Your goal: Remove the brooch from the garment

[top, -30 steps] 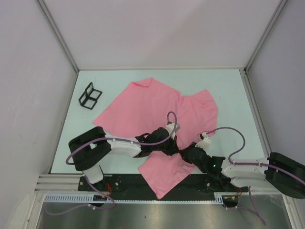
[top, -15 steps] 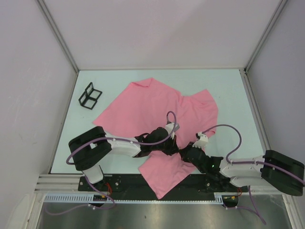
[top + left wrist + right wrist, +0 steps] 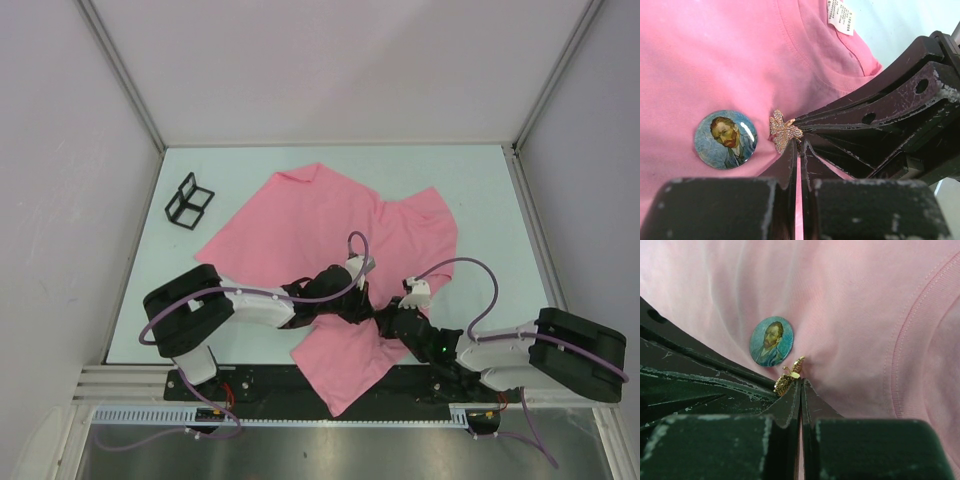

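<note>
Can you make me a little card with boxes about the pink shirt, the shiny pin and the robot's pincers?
Garment: pink soft-cloth T-shirt, lying rumpled
Brooch: sparkly gold butterfly-shaped brooch, on the shirt near the collar
Beside it: round blue portrait badge, not touching
Left pincer: shut, tips at the brooch
Right pincer: shut, tips at the brooch
Also there: small white label at the collar; black wire frame apart from the shirt

Pale lilac walls (image 3: 340, 60), aluminium corner posts (image 3: 120, 75), light tabletop (image 3: 490, 200), even light.
</note>
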Tool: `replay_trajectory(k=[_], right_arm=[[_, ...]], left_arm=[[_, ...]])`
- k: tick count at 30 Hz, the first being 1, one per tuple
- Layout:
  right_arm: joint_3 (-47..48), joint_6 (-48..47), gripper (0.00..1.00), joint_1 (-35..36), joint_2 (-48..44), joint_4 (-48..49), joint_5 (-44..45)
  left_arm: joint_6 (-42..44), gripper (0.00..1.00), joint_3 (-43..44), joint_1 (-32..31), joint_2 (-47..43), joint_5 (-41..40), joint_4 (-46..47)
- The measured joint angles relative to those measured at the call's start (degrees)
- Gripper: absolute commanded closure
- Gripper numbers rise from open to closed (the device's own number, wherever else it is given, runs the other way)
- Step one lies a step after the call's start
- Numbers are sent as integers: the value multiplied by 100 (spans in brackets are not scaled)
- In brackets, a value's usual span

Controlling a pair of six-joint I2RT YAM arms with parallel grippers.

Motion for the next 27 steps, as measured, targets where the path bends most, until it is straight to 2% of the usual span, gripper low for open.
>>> replay_trajectory(k=[5,12,16,17,20,21,23,27], right_arm=[[-26,28,100,66,-37,-44,98],[433,1460,100,341,-855,-2081,658],[476,2135,100,376,-1268,-2861,726],[476,2251,98,380,-1370,-3025,726],[479,2485,96,387,-1751,-3534,739],[479,2546,96,387,-1937,-3733,754],[494,2608,91,385,-2312,-4118,796],[509,2424,83,109,-3025,-4638,612]], left_arm=[[0,100,0,9,-4,0,-15],[52,100,39,-11,-13,-17,-111],[166,99,149,-72,-13,-118,-315],[210,97,188,-94,-13,-146,-380],[345,72,284,-157,-15,-219,-560],[365,67,289,-177,-15,-205,-599],[407,63,245,-234,-35,-160,-723],[463,61,44,-299,-195,-101,-1019]])
